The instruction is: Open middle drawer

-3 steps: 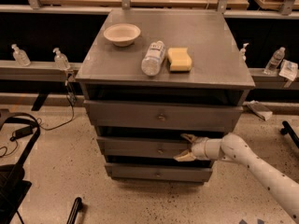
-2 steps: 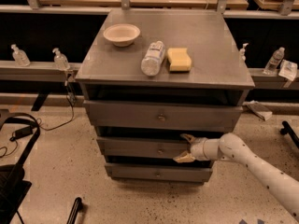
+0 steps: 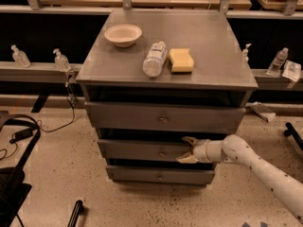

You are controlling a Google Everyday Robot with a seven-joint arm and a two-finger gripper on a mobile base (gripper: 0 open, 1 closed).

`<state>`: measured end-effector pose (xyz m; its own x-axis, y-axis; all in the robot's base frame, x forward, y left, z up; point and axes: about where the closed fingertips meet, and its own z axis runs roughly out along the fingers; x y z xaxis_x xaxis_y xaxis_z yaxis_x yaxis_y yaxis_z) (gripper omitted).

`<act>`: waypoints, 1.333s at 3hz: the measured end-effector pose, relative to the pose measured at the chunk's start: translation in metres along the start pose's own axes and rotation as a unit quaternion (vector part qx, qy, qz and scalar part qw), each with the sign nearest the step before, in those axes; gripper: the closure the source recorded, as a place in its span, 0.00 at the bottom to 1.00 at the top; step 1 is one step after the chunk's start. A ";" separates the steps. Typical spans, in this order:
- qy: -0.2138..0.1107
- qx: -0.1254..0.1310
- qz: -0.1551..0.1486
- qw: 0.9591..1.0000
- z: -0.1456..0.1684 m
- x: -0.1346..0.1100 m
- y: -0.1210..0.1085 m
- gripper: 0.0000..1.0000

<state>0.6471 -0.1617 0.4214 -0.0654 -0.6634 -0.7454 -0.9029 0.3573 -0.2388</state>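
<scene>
Nothing has visibly changed over the last second. Your claw (image 3: 186, 149) remains at the front of the middle drawer (image 3: 137, 150), just to the right of its small round knob (image 3: 162, 153). The fingers (image 3: 189, 140) are spread wide, one near the front's top edge and one near its bottom edge. You cannot tell whether they press on the metal.

The middle drawer sits between the top drawer (image 3: 123, 117) and the bottom drawer (image 3: 142, 175) and has not slid forward. The pull looks not yet begun, so the task is likely at the grasping step.

All three drawers hide their insides. On top of the grey bench (image 3: 213, 41) a white bowl (image 3: 123, 34) looks empty. A clear bottle (image 3: 155, 59) lies on its side just beside a yellow sponge (image 3: 181, 60).
</scene>
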 end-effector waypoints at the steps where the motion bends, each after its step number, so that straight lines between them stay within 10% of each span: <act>1: 0.000 0.000 0.000 1.000 -0.002 -0.002 -0.001 0.43; 3: -0.019 -0.018 0.003 1.000 -0.016 -0.015 0.030 0.43; 4: -0.053 -0.044 0.008 0.998 -0.050 -0.041 0.085 0.38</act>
<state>0.5514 -0.1371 0.4632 -0.0387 -0.5831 -0.8115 -0.9366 0.3042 -0.1740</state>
